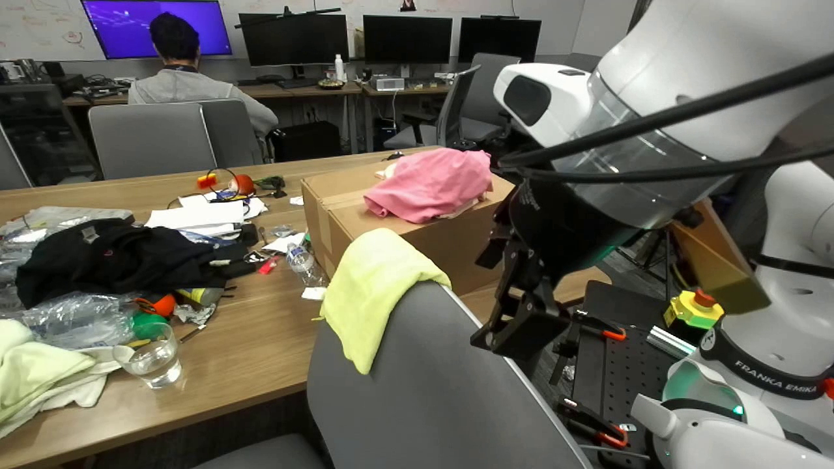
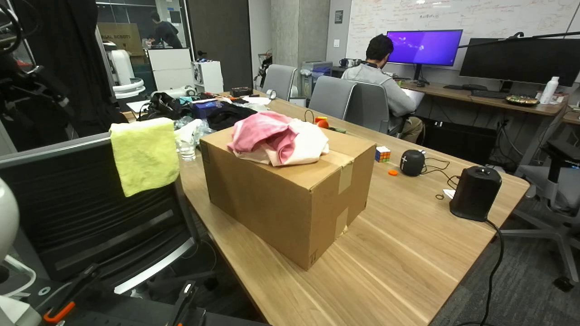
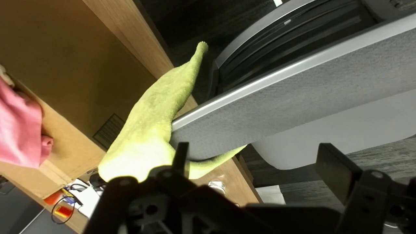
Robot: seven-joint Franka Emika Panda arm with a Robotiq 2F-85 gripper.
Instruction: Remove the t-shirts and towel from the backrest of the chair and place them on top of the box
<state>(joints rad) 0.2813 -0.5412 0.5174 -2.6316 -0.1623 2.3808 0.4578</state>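
The arm (image 1: pixel 717 39) slants downward, its gripper (image 3: pixel 259 162) spread wide.

All views angled down, box (image 2: pixel 263 203) shared

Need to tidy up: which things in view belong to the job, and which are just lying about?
For the job:
grey office chair
yellow cloth towel draped over it
brown cardboard box
bundled pink and cream cloth on it, probably t-shirts
black end effector

Lying about:
clear drinking glass
clear plastic bottle
multicoloured puzzle cube
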